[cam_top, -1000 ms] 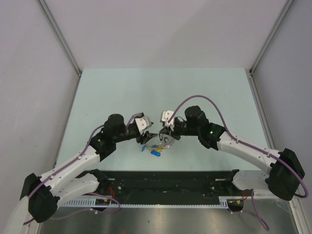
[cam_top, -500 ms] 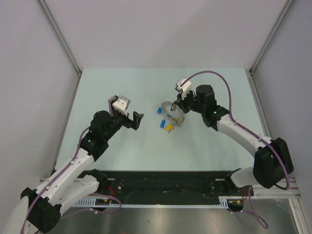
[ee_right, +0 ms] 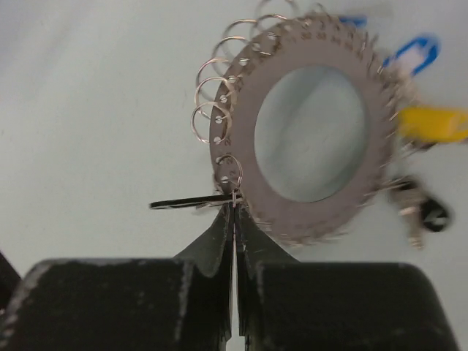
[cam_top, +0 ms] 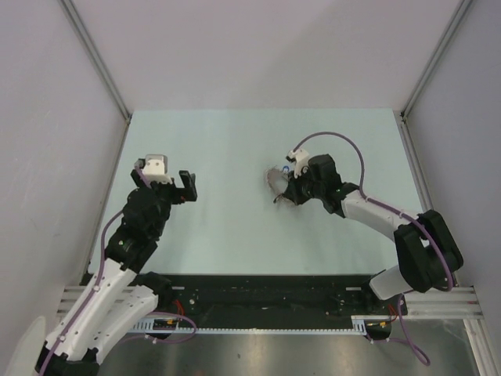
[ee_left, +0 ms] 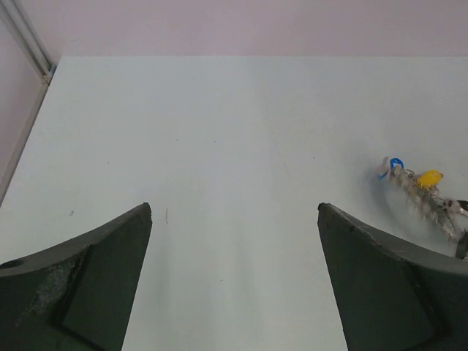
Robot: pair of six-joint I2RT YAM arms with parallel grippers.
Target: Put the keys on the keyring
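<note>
Keyring (ee_right: 234, 139) is over the table (cam_top: 219, 141), a little right of centre. Its toothed edge is pinched between the closed fingers of the right gripper (ee_right: 234, 212), beside a small wire loop and a silver blade. Blue, yellow and black keys (ee_right: 431, 123) hang on its other side. The left gripper (cam_top: 166, 184) hovers well apart at the left, with its jaws spread wide and holding nothing.

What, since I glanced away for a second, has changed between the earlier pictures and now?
The left end effector drew back from the keyring toward the left, opened wide and now holds nothing. The right end effector carried the keyring, with the keys on it, farther away and slightly right. Unchanged: the right one stays shut on the ring's edge.
</note>
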